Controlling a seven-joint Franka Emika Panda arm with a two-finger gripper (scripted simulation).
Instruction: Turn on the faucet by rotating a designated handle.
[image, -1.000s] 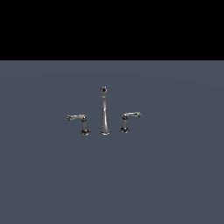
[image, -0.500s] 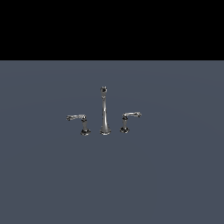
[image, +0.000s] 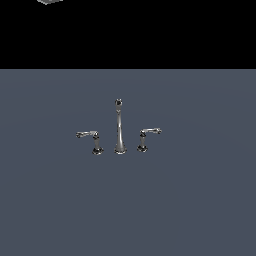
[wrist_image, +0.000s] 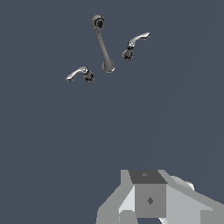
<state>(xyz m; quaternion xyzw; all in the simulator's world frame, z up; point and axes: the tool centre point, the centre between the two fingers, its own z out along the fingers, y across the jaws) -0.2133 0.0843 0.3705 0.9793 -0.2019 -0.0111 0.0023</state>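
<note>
A flat slate-grey floor (image: 200, 200) fills the scene, and behind it, in the exterior view, there is only a black band. The faucet (image: 119, 127) stands near the middle of this floor. Its tall thin spout goes up to a dark round tip. Two short chrome levers stand beside the spout, apart from it: one at 9 o'clock (image: 90, 140) and one at 3 o'clock (image: 148, 137) in the exterior view. The pictures do not show which of them is the handle to be turned; each lever arm points away from the spout.

In the wrist view the gripper (wrist_image: 151, 205) is only a grey blocky body at the edge, well apart from the faucet (wrist_image: 103, 43). Its fingers are not visible, so I cannot tell whether the claw is spread or pressed together. In the exterior view, a small grey piece of the arm (image: 50, 1) shows at 11 o'clock.
</note>
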